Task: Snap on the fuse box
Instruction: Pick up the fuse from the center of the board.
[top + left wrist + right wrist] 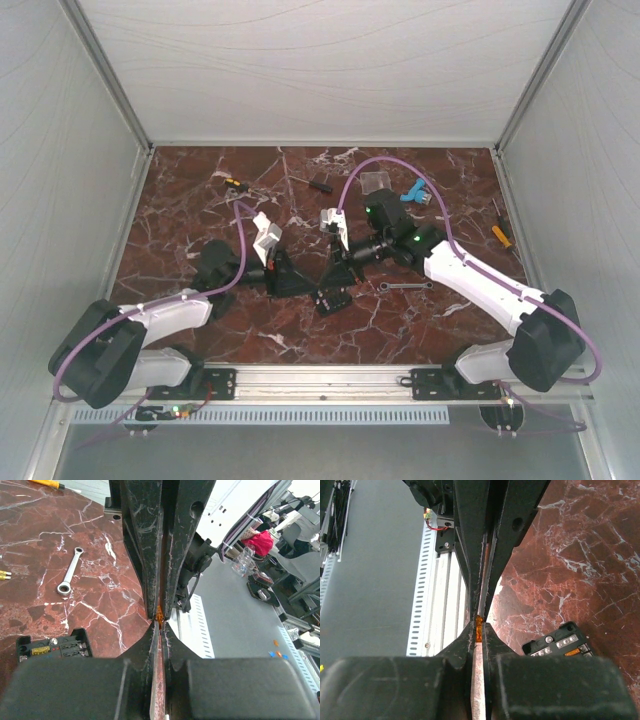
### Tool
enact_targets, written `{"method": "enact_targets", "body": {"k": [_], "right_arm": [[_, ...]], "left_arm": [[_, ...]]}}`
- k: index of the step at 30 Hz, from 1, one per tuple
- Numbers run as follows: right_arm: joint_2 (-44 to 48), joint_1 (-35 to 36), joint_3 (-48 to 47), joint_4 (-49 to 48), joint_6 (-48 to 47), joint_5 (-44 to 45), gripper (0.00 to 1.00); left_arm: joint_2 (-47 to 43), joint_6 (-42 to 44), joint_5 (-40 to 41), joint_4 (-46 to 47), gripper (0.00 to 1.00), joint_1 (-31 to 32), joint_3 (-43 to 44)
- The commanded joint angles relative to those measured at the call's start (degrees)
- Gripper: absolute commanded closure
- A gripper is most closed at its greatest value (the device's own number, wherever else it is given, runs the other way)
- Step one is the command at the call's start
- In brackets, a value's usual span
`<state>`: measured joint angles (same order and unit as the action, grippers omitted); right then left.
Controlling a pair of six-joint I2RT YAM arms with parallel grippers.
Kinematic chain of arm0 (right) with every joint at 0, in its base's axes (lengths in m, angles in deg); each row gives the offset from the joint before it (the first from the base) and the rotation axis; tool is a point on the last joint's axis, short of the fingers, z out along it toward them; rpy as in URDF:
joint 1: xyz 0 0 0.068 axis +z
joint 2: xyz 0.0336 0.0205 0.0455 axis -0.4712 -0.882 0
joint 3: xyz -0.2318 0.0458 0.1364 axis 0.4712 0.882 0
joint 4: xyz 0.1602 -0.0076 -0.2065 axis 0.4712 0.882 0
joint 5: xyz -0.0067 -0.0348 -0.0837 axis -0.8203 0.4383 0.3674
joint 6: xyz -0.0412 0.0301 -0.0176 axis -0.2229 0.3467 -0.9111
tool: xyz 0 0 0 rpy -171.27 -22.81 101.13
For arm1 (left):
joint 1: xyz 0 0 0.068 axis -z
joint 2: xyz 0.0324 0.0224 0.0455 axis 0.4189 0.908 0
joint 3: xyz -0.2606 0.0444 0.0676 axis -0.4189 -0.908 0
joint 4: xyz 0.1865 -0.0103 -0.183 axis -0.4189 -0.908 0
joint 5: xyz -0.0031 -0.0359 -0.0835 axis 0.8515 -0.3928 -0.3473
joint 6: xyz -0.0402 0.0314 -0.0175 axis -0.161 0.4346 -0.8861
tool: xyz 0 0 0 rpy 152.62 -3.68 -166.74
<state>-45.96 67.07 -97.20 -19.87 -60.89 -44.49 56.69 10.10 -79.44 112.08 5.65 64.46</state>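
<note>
Showing one fuse box (331,298), one wrench (403,286), left tool (306,286) closed, right tool (339,271) closed

The table (190,200) is smooth, faintly glossy stone, red-brown with white veins. The fuse box (54,647) is matt black plastic with bright metal screws on its face. Near the fuse box, the wrench (69,572) is shiny chromed metal. The left gripper (160,625) and right gripper (479,630) have matt black plastic fingers (142,555), scuffed with pale scratches. Above the fuse box, the small orange piece (479,624) at their tips looks like translucent plastic
</note>
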Motion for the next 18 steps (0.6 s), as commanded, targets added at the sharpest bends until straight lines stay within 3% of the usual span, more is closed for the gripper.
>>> {"method": "enact_targets", "body": {"k": [1, 11, 18], "right_arm": [[2.1, 0.6, -0.9, -0.2, 0.6, 3.4, 1.0], [4.1, 4.5, 4.5, 3.1, 11.7, 33.7, 1.0], [5.1, 5.5, 11.1, -2.2, 19.7, 44.8, 1.0]], "left_arm": [[0.3, 1.1, 2.1, 0.2, 0.95, 0.2, 2.7], [-3.6, 0.0, 22.3, -18.3, 0.44, 0.1, 0.2], [-2.8, -4.4, 32.2, -31.5, 0.29, 0.1, 2.4]]}}
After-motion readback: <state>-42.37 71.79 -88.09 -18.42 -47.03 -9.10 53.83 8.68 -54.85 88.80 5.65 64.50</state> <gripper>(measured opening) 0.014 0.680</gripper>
